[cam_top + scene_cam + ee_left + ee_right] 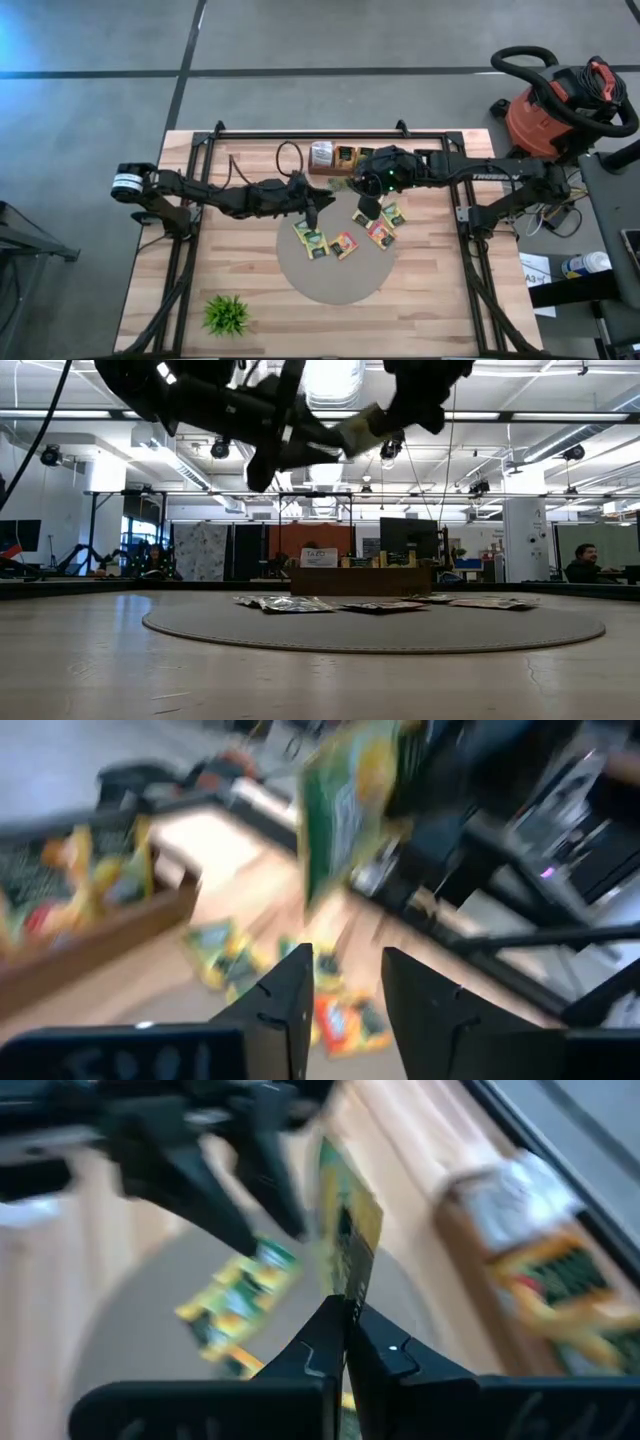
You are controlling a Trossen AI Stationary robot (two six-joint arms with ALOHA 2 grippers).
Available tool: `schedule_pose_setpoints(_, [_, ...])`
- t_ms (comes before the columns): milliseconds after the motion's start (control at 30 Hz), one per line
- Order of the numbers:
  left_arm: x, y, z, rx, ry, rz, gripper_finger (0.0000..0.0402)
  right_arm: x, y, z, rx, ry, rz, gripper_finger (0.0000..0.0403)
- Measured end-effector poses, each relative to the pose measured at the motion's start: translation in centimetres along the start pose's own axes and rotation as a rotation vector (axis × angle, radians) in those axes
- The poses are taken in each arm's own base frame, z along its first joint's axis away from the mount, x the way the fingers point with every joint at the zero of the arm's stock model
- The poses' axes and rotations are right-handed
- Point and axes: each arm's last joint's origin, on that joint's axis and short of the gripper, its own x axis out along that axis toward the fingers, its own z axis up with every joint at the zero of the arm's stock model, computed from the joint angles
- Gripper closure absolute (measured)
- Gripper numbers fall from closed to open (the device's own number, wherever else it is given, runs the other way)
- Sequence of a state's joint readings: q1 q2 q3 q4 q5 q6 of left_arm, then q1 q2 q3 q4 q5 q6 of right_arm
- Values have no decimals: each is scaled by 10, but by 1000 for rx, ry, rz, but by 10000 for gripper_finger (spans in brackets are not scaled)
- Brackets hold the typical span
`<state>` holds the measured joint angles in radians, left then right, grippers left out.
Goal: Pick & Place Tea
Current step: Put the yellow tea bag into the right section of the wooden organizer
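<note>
Right gripper (345, 1330) pinched tight on a sachet (348, 1230), held edge-up, roughly upright, above the round mat (330, 280). Left gripper (345, 990) spread, empty, just beside it. Other sachets (345, 240) lie flat on the mat; they point at mixed angles.

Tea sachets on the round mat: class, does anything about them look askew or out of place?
Nothing looks damaged. The tea sachets lie loose and at mixed angles on the round mat, not in rows. One tea sachet is off the mat, pinched upright in the right gripper beside the open left gripper.
</note>
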<state>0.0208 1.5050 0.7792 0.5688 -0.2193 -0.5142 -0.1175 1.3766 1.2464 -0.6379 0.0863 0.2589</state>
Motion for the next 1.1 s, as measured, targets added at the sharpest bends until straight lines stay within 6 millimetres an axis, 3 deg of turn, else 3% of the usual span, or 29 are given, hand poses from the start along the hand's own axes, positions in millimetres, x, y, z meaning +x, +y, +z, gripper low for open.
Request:
schedule_pose_setpoints(233, [-4,5,-21,5,193,97,273,0,-59,-6,9,318,-229,394])
schedule_pose_setpoints(500, [-11,3,-32,14,295,130,273,31,-120,12,-80,545,-286,394])
schedule_pose_setpoints(733, [-28,1,-17,-19,249,144,273,63,-144,33,-248,674,-224,394])
schedule_pose_setpoints(1100, [-99,26,-18,-140,138,158,273,110,-158,32,-343,823,-175,394])
